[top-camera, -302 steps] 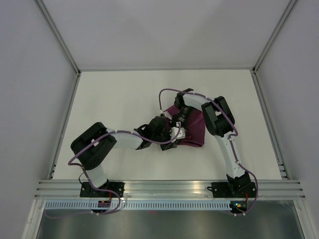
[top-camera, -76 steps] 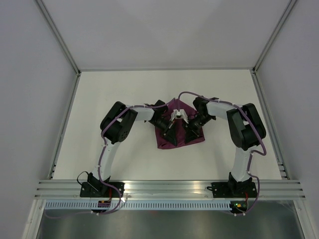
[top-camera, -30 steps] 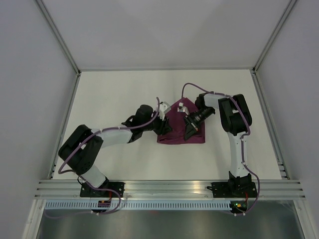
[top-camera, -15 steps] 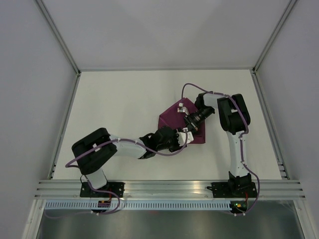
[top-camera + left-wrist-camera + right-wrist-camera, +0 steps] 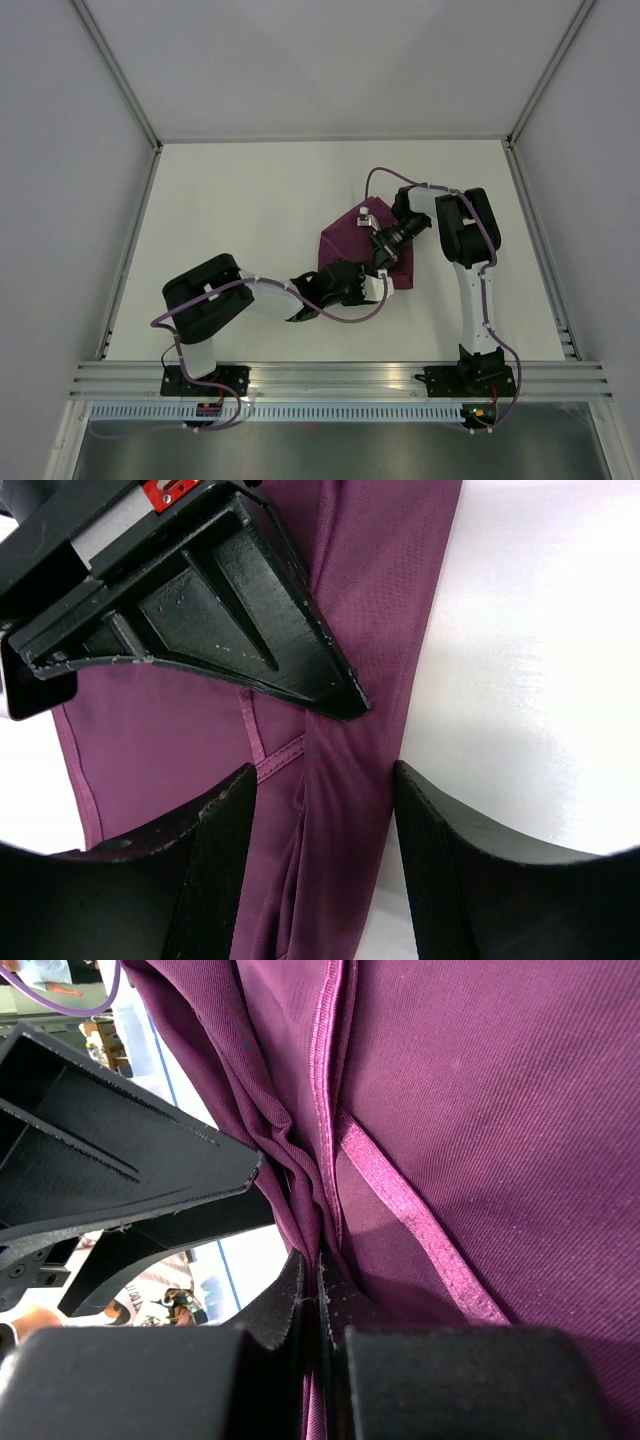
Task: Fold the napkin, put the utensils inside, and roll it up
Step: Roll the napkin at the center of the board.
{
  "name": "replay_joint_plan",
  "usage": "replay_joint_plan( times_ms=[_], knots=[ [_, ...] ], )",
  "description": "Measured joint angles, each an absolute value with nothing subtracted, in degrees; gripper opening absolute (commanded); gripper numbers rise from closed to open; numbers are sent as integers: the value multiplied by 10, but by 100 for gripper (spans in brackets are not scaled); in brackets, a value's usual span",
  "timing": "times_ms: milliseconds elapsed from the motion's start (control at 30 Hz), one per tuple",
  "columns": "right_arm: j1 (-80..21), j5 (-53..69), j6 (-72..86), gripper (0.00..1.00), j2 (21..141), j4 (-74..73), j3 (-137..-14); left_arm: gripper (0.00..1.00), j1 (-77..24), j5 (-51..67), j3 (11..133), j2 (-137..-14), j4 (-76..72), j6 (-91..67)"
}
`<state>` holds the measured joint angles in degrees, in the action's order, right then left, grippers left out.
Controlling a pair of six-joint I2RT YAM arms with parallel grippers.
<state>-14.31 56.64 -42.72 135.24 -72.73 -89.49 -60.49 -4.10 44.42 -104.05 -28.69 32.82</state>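
On the white worktop [image 5: 220, 200] we see the napkin [image 5: 340, 240] folded small and rumpled, right of centre. Our right gripper [image 5: 318, 1265] pinches a fold of it. Our left gripper [image 5: 320, 800] stands wide astride its edge. No utensils show, so we judge placing and rolling are left.

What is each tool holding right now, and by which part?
The right tool pinches the napkin at a bunched fold beside its hem. The left tool is open astride the napkin's edge, gripping nothing.
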Motion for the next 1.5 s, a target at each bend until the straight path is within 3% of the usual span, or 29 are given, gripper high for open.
replay_joint_plan(
  times_ms=[167,267,600,767,1000,1100,1300,1500],
  knots=[
    [-138,566,-429,0,1363,-743,-905,58,-606,-40,452,-1048,-284,349],
    [-136,567,-431,0,1367,-749,-909,50,-609,-37,460,-1053,-274,356],
    [-128,559,-433,0,1369,-757,-917,2,-609,3,505,-1073,-204,369],
    [-124,551,-435,1,1369,-761,-921,2,-606,21,539,-1080,-152,368],
    [-122,542,-434,37,1358,-761,-915,2,-592,75,582,-1089,-92,348],
    [-122,536,-430,47,1333,-751,-903,2,-582,104,595,-1095,-82,331],
    [-107,516,-406,52,1272,-640,-895,2,-564,176,601,-1100,-78,295],
    [-24,534,-349,51,1208,-513,-860,2,-535,280,605,-1111,-76,247]
  ],
)
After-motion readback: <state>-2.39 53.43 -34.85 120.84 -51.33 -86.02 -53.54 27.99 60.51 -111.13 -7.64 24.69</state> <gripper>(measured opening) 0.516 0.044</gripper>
